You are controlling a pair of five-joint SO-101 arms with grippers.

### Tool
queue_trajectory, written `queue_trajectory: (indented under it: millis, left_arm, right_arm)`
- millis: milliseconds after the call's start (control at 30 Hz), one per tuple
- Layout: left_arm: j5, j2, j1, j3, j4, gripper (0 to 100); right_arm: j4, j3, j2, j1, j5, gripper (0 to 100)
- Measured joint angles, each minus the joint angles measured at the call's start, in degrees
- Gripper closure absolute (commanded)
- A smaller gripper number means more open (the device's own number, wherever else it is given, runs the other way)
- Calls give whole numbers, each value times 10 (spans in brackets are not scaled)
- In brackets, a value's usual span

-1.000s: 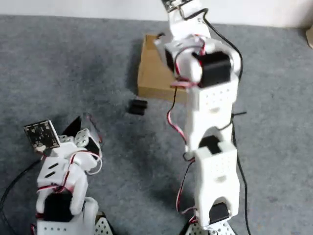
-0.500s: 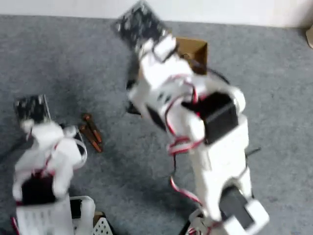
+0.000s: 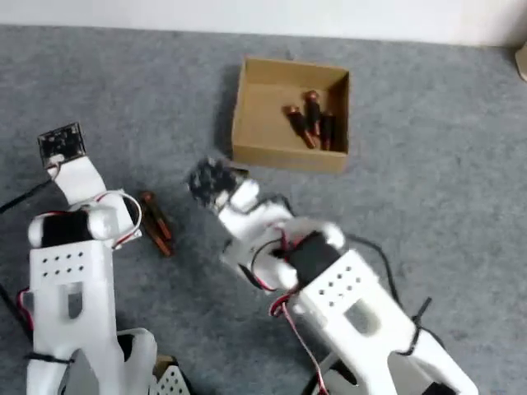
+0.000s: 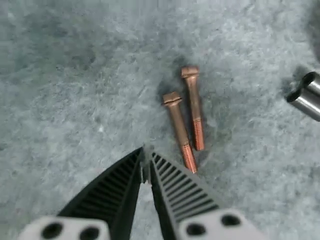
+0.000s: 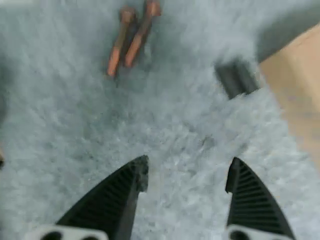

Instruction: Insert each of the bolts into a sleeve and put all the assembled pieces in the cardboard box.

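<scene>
The job stood part done: some assembled pieces [image 3: 310, 120] already lay inside the cardboard box [image 3: 284, 156], while two copper-coloured bolts [image 4: 180, 132] lay side by side on the grey bench [image 3: 428, 164], well apart from the box, and the dark sleeves [image 5: 236, 77] rested on the bench just beside the box's near corner, apart from the bolts. By my reading the step in hand was fetching the next bolt and sleeve for mating. The left tool [image 4: 146, 159] was pressed together with nothing in it, its tips just beside the threaded end of the nearer bolt. The right tool [image 5: 186, 176] was spread wide and empty over bare bench, with the sleeves and the bolts both ahead of it. The next move would likely call for the left tool to spread and straddle one bolt across its shank without nudging its neighbour, and for the right tool to close on a single sleeve so the bore faced the bolt. No brand, label or writing could be read on the box, the bolts or the sleeves.
</scene>
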Motion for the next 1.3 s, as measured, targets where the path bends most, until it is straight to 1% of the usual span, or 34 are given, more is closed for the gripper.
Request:
queue_trajectory:
  millis: [100,233,467,633,733,833,967,1300]
  left_arm:
    - [6,5,15,29,-42,986]
    - [5,8,30,50,-81,986]
    - [5,9,32,65,-98,986]
    - [5,9,31,82,-133,986]
    - [5,9,16,82,-138,986]
    - [6,9,3,82,-138,986]
    - [6,9,0,82,-138,986]
    - [5,9,0,82,-142,986]
  right_arm:
    - [-65,65,-1,0,0,763]
    - [-116,80,24,0,4,763]
    - [-216,80,148,0,84,763]
    - [-294,77,229,0,121,763]
    - [-305,43,277,0,135,763]
    - [-307,-11,324,18,140,763]
    - [-307,-67,373,36,142,763]
    - [-307,-171,493,39,143,763]
